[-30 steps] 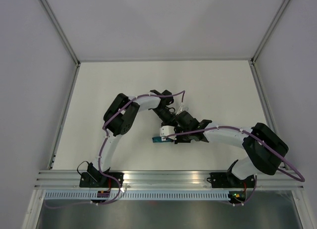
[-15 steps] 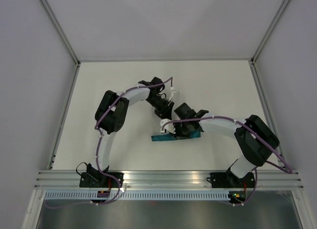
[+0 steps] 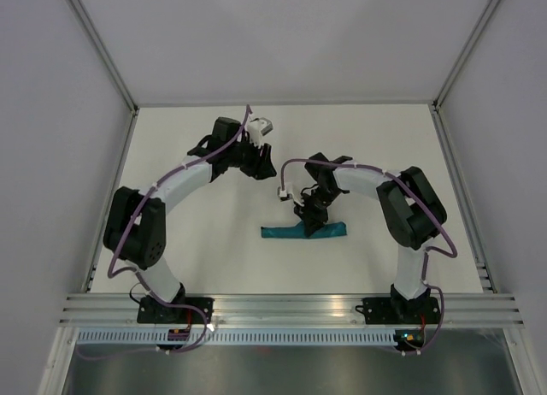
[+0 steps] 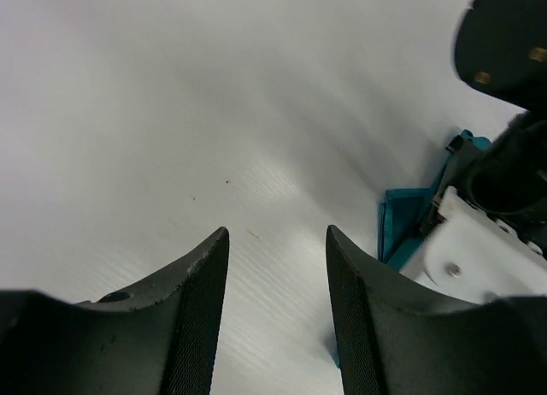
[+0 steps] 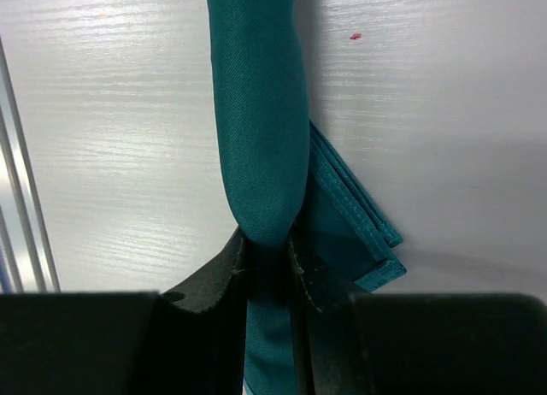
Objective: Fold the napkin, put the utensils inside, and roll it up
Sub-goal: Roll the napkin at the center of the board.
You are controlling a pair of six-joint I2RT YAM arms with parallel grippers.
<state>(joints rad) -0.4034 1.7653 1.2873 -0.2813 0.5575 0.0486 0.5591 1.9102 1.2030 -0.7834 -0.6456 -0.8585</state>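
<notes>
Right pincer (image 5: 267,260) is clamped on the one napkin (image 5: 256,113), already a tight roll with a folded corner poking out, lying on the desk (image 3: 188,241) about mid-width, nearer the near edge. Left pincer (image 4: 278,275), fingers apart and empty, hovers toward the far edge. No utensil shows; presumably it is wrapped inside, so I judge only the release remains.

So the teal napkin (image 3: 278,232), rolled into a thin strip, is being covered at mid-length by the right gripper (image 3: 309,224) on the white table (image 3: 197,241). The left gripper (image 3: 261,164) is being held well apart, farther back and leftward.
</notes>
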